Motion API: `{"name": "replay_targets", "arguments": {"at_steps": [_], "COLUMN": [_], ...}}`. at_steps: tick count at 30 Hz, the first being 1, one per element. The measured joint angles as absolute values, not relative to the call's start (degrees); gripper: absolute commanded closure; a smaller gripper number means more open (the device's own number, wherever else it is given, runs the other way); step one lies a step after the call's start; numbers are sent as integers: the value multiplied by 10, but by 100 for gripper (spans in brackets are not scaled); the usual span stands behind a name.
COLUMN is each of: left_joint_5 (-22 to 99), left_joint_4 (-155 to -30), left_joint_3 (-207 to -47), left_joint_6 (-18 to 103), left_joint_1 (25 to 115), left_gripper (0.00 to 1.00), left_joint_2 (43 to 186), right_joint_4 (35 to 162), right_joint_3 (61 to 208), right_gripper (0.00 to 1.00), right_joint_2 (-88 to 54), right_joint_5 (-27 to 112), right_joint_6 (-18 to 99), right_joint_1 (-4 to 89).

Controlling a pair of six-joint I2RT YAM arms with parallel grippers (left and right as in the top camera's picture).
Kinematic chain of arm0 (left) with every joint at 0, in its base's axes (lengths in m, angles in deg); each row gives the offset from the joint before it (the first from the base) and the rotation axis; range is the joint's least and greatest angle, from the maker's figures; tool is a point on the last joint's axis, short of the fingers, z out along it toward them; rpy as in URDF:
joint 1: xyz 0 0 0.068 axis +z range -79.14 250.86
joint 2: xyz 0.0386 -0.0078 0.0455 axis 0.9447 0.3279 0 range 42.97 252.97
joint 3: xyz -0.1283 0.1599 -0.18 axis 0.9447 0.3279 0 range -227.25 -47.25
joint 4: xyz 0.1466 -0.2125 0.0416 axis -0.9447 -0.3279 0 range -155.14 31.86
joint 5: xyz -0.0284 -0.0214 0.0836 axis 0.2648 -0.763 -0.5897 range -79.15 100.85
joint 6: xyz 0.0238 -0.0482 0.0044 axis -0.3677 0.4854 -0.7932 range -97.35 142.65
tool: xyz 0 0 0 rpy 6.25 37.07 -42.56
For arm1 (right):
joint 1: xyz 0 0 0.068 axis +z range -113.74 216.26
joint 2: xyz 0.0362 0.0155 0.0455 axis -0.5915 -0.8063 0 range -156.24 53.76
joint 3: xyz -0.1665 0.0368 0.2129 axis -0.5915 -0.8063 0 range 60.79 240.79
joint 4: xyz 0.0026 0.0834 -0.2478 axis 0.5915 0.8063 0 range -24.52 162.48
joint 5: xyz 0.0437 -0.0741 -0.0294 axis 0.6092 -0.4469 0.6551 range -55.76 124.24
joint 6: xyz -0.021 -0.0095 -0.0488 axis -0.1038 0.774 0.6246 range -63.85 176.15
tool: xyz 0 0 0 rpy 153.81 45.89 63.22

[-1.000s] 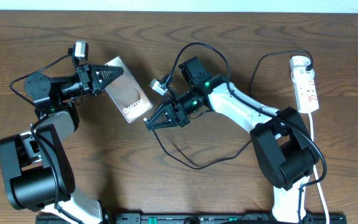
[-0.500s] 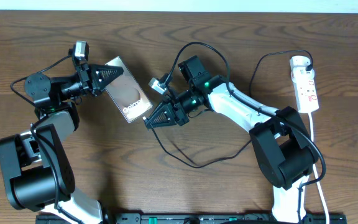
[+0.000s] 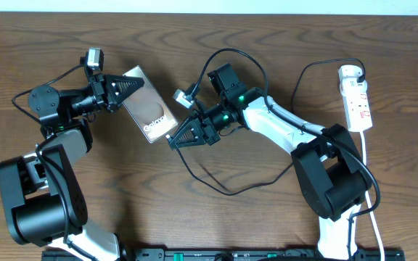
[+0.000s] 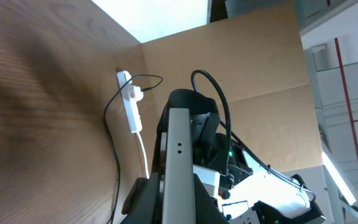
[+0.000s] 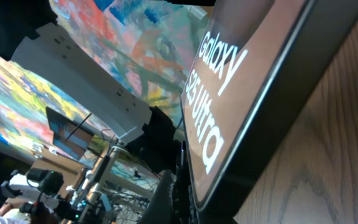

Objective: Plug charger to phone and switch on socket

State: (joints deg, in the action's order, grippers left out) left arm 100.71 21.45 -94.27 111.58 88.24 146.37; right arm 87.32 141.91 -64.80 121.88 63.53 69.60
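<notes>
The dark-brown phone (image 3: 152,110) with white "Galaxy" lettering is held tilted above the table at upper left of centre. My left gripper (image 3: 129,88) is shut on the phone's upper left end; in the left wrist view (image 4: 178,186) part of the gripper shows as a pale bar. My right gripper (image 3: 173,142) is shut at the phone's lower end, with the charger cable (image 3: 220,188) leaving it. In the right wrist view the phone (image 5: 241,74) fills much of the right half of the frame, right against the jaws (image 5: 182,196). The white socket (image 3: 357,98) lies at far right, with the white adapter (image 3: 359,73) at its top.
The black cable loops over the table between the arms and rises to the socket. The socket's white cord (image 3: 372,196) runs down the right edge. The socket also shows in the left wrist view (image 4: 131,106). The right arm (image 3: 281,123) stretches across the middle.
</notes>
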Motion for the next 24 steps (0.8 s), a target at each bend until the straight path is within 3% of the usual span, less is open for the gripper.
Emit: {"name": "replay_targets", "arguments": {"at_steps": [24], "left_joint_5": [1006], "left_joint_4": [215], "left_joint_3": [-943], "left_joint_6": [1116], "left_joint_1": [882], "left_gripper": [93], "left_joint_2": [1464], "right_joint_4": [858], "right_joint_3": [1419], "right_gripper": [99], "right_joint_2": [-648], "right_joint_5": [1201], "right_joint_6": [574], "right_joint_1": [696]}}
